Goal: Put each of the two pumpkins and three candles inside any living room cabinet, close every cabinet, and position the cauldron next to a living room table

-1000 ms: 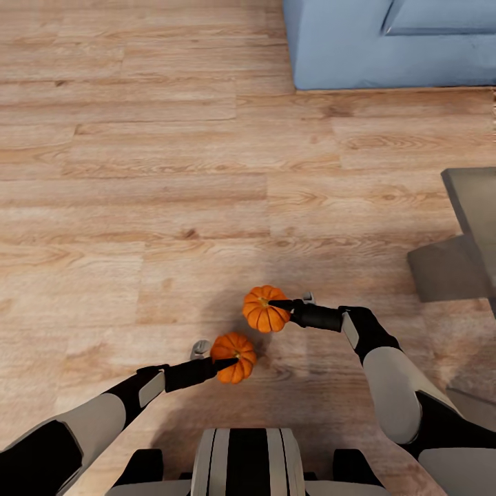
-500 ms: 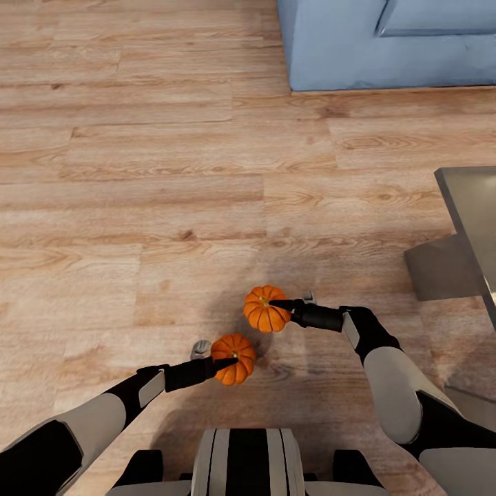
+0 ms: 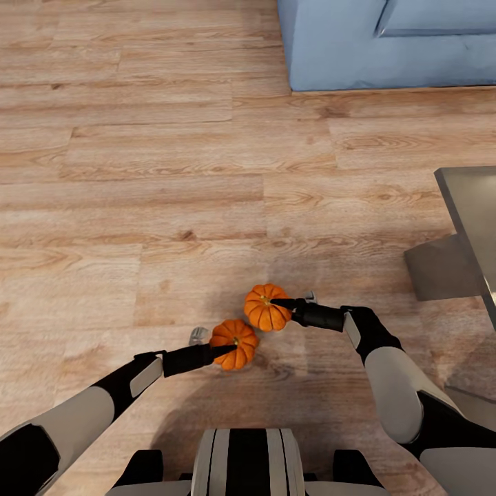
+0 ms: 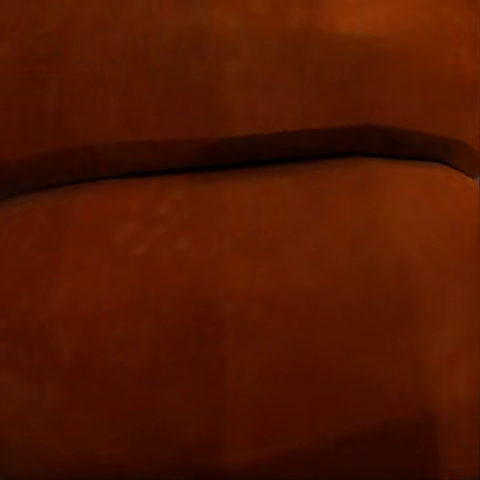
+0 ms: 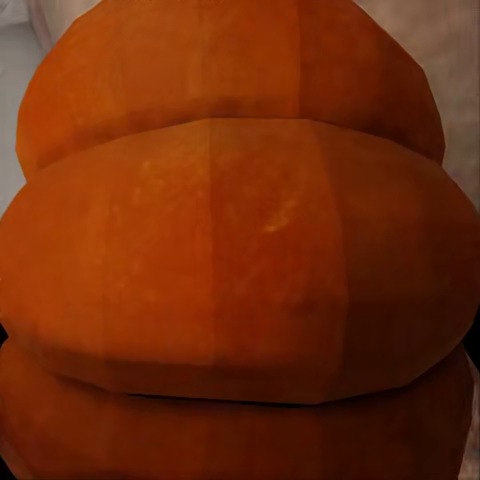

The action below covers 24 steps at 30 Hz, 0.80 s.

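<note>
Pale wood-plank floor [image 3: 138, 207] spreads out below your head camera, with the base of a blue cabinet [image 3: 386, 41] at the far right end of the boards and a grey table [image 3: 468, 227] cutting in at the right side, its flat foot resting on the planks. You have both arms stretched forward over the floor, low in front of the robot's striped trunk [image 3: 244, 461]. Your left gripper [image 3: 227, 348] is clamped on a pumpkin [image 3: 234, 343], one dark finger lying across the top of the fruit toward its stem and a paler finger tip peeking out behind it on the far side. Your right gripper [image 3: 286, 302] is likewise clenched on the second pumpkin [image 3: 266, 308], a black finger reaching over the crown to the stem with the other finger showing just past the orange rim. The two pumpkins sit close together but apart, the right-hand one a little farther from the trunk than the left-hand one, and each casts a soft shadow on the boards beneath, so both look lifted off the floor rather than resting on it. Through the left wrist camera you get dark orange skin pressed right up to the lens, crossed by one shadowed rib groove. Through the right wrist camera you see brighter orange ribs bulging between the fingers, with a sliver of pale floor at the corners.
</note>
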Available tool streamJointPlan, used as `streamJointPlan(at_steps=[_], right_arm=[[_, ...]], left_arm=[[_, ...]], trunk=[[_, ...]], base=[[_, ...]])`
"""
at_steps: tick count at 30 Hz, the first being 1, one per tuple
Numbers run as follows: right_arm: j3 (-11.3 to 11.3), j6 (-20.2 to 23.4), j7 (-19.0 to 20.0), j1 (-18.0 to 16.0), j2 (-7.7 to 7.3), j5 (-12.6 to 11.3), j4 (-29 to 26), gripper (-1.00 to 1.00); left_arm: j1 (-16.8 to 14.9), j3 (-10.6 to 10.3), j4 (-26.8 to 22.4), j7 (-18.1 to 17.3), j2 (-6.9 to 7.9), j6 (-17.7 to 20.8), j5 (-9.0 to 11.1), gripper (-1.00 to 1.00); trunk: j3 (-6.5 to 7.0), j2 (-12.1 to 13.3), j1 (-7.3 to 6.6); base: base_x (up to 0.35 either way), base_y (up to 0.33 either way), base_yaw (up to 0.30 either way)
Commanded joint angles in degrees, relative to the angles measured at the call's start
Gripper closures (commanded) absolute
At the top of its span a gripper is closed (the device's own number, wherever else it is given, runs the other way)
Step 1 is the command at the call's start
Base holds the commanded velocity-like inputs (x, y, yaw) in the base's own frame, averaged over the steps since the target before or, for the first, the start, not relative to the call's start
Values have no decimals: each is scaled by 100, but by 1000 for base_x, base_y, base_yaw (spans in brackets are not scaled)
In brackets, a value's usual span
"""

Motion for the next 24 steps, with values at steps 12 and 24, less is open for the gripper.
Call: streamJointPlan(at_steps=[12,24], right_arm=[[-14,-43,103,0,-234,11,-25,100],[28,-64,72,0,-299,47,-41,100]], left_arm=[[0,3,-351,-6,282,199,-33,100],[50,39,-552,-366,698,199,9,100]], trunk=[[0,0,0],[0,0,0]], base=[[0,0,0],[0,0,0]])
